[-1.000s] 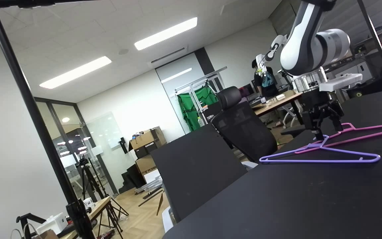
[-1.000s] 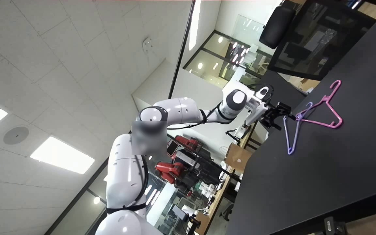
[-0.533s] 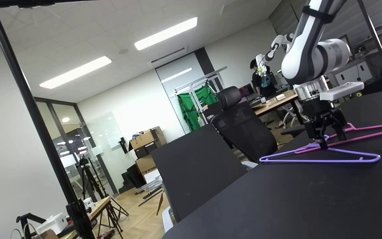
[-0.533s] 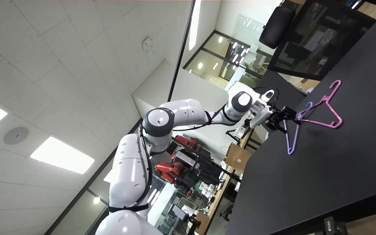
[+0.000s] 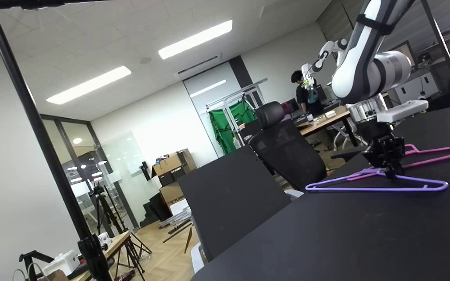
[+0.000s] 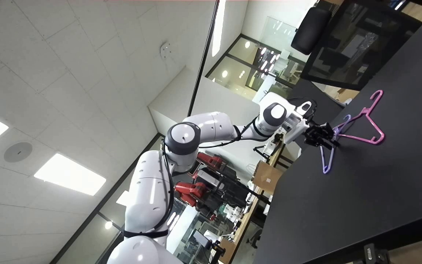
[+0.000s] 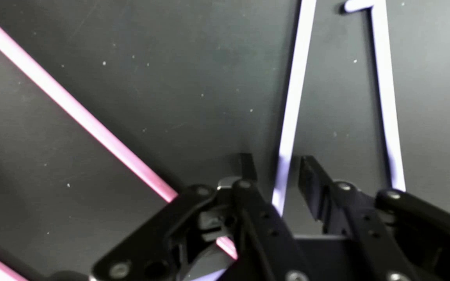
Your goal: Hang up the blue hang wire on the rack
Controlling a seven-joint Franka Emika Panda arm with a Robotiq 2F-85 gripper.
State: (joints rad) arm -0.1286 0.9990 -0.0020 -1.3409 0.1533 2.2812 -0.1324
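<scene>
The blue hang wire [image 5: 365, 189] lies flat on the black table, its shoulder part crossing the pink hanger [image 5: 443, 158]. In the wrist view one slanted bar of the blue hang wire [image 7: 294, 97] runs between the fingertips of my gripper [image 7: 277, 158], with a gap showing on both sides. The jaws stand partly closed around that bar. Low over the table, the gripper [image 5: 392, 175] hides part of the neck; the blue hook [image 6: 348, 116] shows in an exterior view. No rack can be made out for certain.
The pink hanger [image 7: 72, 105] runs close beside and under my left-hand finger in the wrist view. A black pole [image 5: 33, 117] with a crossbar stands at one side; whether it is the rack I cannot tell. A mesh chair [image 5: 287, 152] stands beyond the table edge.
My gripper has come down to the table around the blue hang wire's bar, and its fingers have moved closer together. Both hangers lie where they were.
</scene>
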